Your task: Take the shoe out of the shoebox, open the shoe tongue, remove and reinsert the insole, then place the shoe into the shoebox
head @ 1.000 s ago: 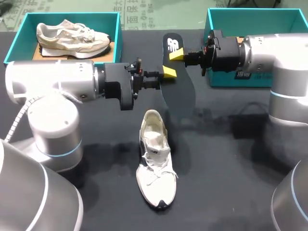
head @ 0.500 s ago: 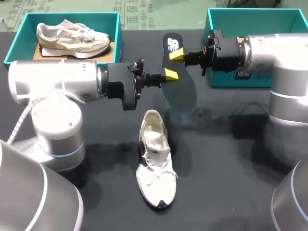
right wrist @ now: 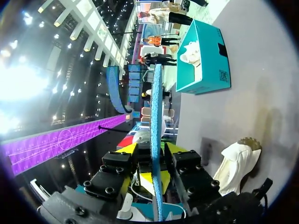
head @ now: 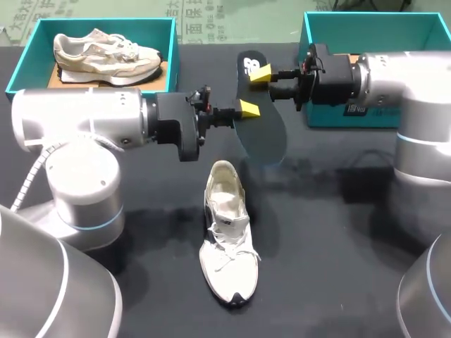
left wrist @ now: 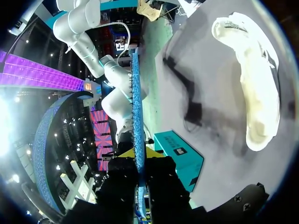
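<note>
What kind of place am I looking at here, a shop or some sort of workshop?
Probably a robot test or demo bench: the left claw and right claw hold a black insole above a dark table, beside a white sneaker and a teal shoebox.

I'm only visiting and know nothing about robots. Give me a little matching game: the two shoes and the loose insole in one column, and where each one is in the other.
Things
1. dark flat insole
2. white lace-up sneaker
3. beige sneaker

Places
A. lying inside the teal cardboard shoebox at the far left
B. held in the air above the black table
C. lying on the table, near the middle, between the two arms

Pairs: 1-B, 2-C, 3-A
</note>
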Controlling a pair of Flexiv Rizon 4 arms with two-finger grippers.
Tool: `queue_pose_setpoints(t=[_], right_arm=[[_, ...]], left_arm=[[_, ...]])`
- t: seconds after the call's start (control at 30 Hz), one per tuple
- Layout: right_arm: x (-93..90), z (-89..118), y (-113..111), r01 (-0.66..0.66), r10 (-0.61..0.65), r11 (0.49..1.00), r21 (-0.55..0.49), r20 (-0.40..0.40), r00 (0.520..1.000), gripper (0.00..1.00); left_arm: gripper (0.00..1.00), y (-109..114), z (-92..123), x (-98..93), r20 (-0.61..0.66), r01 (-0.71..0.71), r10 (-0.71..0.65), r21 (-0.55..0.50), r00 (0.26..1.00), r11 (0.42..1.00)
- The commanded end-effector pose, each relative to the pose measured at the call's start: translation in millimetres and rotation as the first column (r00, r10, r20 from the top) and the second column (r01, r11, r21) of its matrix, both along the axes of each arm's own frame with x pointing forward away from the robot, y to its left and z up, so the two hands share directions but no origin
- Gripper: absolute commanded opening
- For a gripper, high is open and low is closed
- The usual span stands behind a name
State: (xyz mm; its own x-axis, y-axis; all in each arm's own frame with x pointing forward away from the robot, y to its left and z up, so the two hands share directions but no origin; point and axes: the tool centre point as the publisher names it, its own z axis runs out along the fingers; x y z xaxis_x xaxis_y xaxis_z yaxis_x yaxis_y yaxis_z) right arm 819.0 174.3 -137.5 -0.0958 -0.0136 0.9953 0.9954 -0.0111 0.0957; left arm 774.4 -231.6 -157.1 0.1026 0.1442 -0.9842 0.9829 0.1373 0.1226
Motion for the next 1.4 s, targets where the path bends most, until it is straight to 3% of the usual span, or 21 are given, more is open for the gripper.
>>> queue_pose_setpoints(t=[0.03, 0.3, 0.53, 0.7, 0.8, 1.17, 1.2, 1.27, 1.4], right_arm=[[-8.5, -1.1, -6.1, 0.015, -0.015, 1.000, 0.007, 0.005, 1.000, 1.00], [-21.4, -3.0, -16.8, -0.011, 0.010, 1.000, 0.025, 0.039, 0.999, 1.00], [-32.4, -3.2, -25.1, -0.022, 0.022, 1.000, 0.001, 0.055, 0.998, 1.00], [-35.8, -3.1, -27.9, -0.014, 0.014, 1.000, -0.003, 0.051, 0.999, 1.00], [-35.8, -3.1, -27.9, -0.014, 0.014, 1.000, -0.003, 0.051, 0.999, 1.00], [-35.8, -3.1, -27.9, -0.014, 0.014, 1.000, -0.003, 0.051, 0.999, 1.00], [-35.8, -3.1, -27.9, -0.014, 0.014, 1.000, -0.003, 0.051, 0.999, 1.00], [-35.8, -3.1, -27.9, -0.014, 0.014, 1.000, -0.003, 0.051, 0.999, 1.00], [-35.8, -3.1, -27.9, -0.014, 0.014, 1.000, -0.003, 0.051, 0.999, 1.00]], left_arm=[[0.00, 8.9, 2.9, -2.6, -0.001, 0.001, -0.001, 0.003, 1.000, 1.000], [0.00, 40.2, 6.0, -5.2, -0.075, -0.015, 0.017, 0.031, 0.997, 0.999], [0.00, 73.2, 6.3, -5.8, -0.274, -0.036, 0.043, 0.032, 0.961, 0.999], [0.00, 90.5, 9.3, -8.4, -0.444, -0.014, 0.006, -0.014, 0.896, 1.000], [0.00, 95.6, 10.8, -9.4, -0.594, -0.014, -0.007, -0.031, 0.804, 0.999], [0.00, 94.3, 12.2, -11.8, -0.581, 0.003, -0.004, -0.002, 0.814, 1.000], [0.00, 89.3, 14.1, -14.2, -0.667, 0.019, -0.046, -0.048, 0.743, 0.999], [0.00, 81.6, 16.3, -18.6, -0.742, -0.044, -0.024, -0.071, 0.670, 0.997], [0.00, 84.8, 28.1, -22.5, -0.889, -0.117, -0.116, -0.185, 0.442, 0.976]])
